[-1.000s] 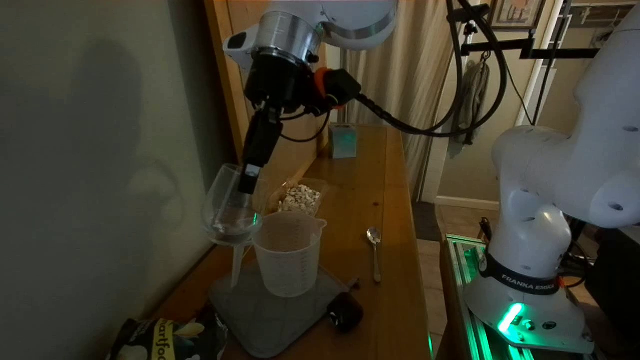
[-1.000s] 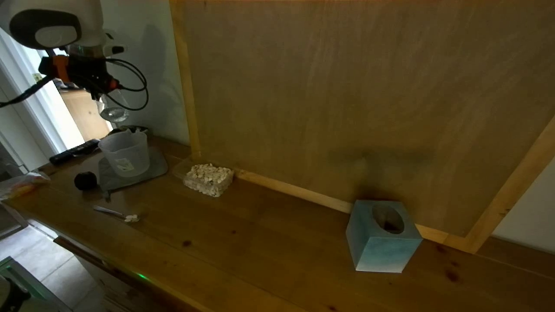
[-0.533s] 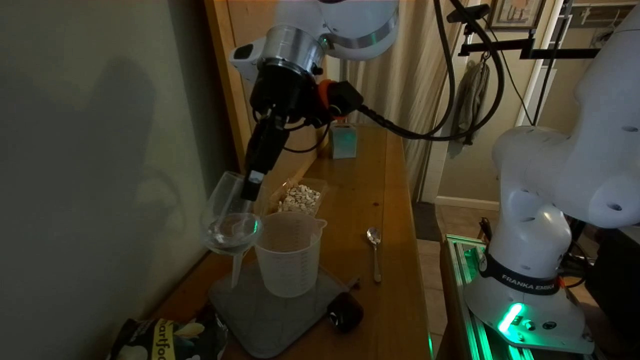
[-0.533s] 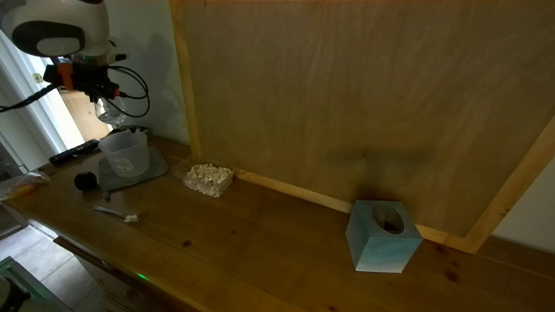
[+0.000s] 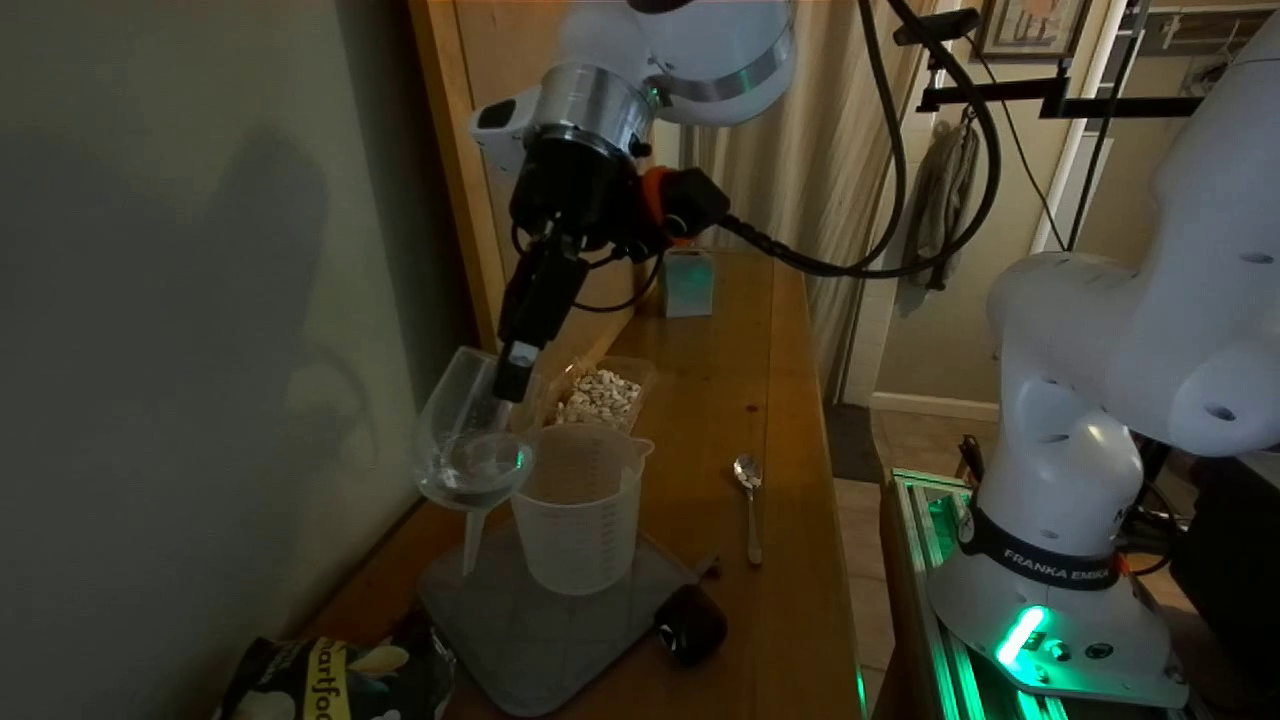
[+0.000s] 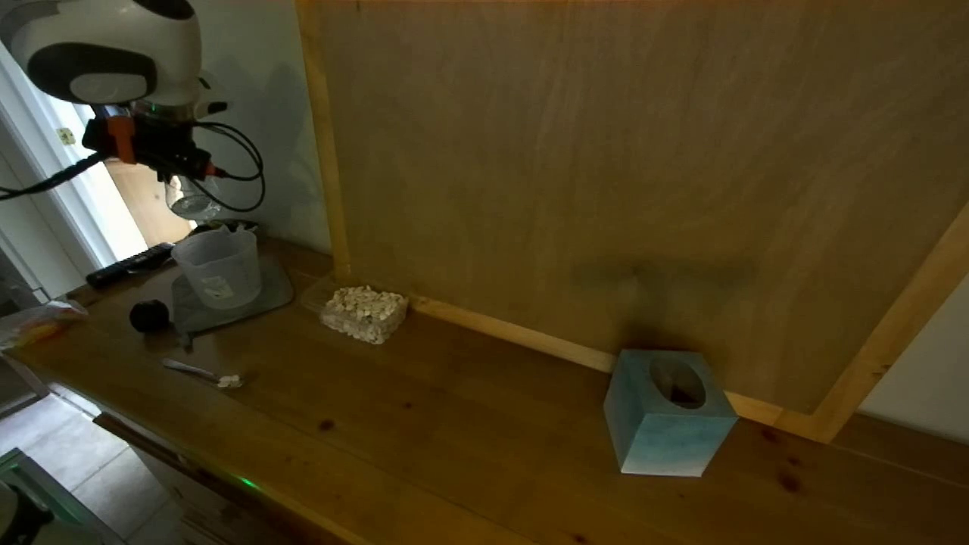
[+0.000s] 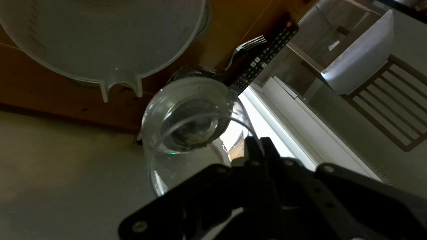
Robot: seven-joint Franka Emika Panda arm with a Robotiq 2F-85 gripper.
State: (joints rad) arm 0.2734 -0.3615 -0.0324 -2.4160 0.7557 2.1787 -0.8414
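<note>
The end effector (image 5: 513,384), nearly closed, grips a glass (image 5: 463,440) by its rim, tilted above the counter (image 5: 710,420) and just left of the jug (image 5: 580,540) in an exterior view; clear liquid (image 5: 474,484) seems to sit inside, though dimly seen.

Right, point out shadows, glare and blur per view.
In an exterior view, the robot arm shadows the wall and green light glares on the robot base; in an exterior view, the background beyond the remote control is overexposed; in the wrist view, glare shows through the wine glass; the pincer looks dark and soft.
</note>
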